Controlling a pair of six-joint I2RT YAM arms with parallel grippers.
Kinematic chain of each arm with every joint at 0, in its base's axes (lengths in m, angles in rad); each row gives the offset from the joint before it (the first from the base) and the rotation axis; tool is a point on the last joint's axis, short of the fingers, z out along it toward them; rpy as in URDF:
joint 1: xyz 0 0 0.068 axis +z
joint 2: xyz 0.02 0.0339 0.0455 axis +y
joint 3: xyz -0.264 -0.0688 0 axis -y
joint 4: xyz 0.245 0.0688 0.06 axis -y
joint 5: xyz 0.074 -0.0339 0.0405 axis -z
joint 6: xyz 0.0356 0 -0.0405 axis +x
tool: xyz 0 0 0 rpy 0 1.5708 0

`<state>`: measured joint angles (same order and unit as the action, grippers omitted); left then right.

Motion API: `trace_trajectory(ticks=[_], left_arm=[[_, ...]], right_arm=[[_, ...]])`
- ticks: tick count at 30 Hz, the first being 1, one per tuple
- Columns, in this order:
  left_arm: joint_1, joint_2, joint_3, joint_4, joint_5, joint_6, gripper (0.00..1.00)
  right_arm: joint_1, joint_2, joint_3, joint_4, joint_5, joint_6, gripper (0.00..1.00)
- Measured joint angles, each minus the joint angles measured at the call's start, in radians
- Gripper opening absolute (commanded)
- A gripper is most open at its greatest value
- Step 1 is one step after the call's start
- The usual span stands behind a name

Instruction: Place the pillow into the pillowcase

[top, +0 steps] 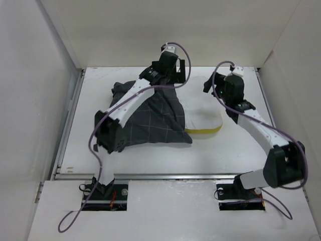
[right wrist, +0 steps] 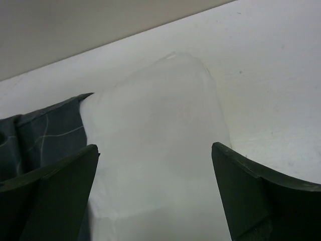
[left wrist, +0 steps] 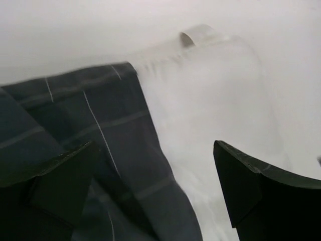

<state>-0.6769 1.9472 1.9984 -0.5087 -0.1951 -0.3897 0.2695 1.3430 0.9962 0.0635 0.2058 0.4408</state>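
White table [top: 150, 160], dark grid-patterned pillowcase [top: 155, 120] crumpled on it, cream pillow [top: 206, 120] touching its right edge

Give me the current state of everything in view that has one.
pillow: outside the pillowcase, lying bare against its right edge.
pillowcase: rumpled on the table, beside the pillow.
left gripper: open, holding nothing.
right gripper: open, holding nothing, above the pillow.
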Motion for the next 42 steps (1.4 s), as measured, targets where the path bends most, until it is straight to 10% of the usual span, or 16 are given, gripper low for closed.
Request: trace_trajectory(ticks=[5,11,17,21,26,28,31,42], left_arm=[[0.084,0.383,0.379,-0.073,-0.047,0.034,1.00],[0.113,0.491,0.341,-0.065,-0.071,0.063,0.97],[0.111,0.494,0.336,0.049,-0.079,0.098,0.67],[0.109,0.515,0.336,0.111,-0.086,0.119,0.27],[0.108,0.569,0.362,0.157,-0.095,0.153,0.18],[0.108,0.582,0.376,0.166,-0.109,0.163,0.00],[0.107,0.589,0.383,0.169,-0.140,0.172,0.00],[0.071,0.500,0.340,0.175,-0.047,0.238,0.00]], right_arm=[[-0.030,0.254,0.232,-0.099,-0.067,-0.115,0.99],[-0.035,0.470,0.333,-0.162,-0.113,-0.174,0.99],[-0.054,0.566,0.354,-0.179,-0.165,-0.177,0.99],[-0.069,0.603,0.392,-0.164,-0.244,-0.193,0.62],[-0.091,0.621,0.380,-0.090,-0.370,-0.220,0.48],[-0.093,0.609,0.357,-0.063,-0.384,-0.233,0.29],[-0.093,0.580,0.320,-0.030,-0.397,-0.243,0.04],[-0.101,0.474,0.135,0.150,-0.589,-0.292,0.00]])
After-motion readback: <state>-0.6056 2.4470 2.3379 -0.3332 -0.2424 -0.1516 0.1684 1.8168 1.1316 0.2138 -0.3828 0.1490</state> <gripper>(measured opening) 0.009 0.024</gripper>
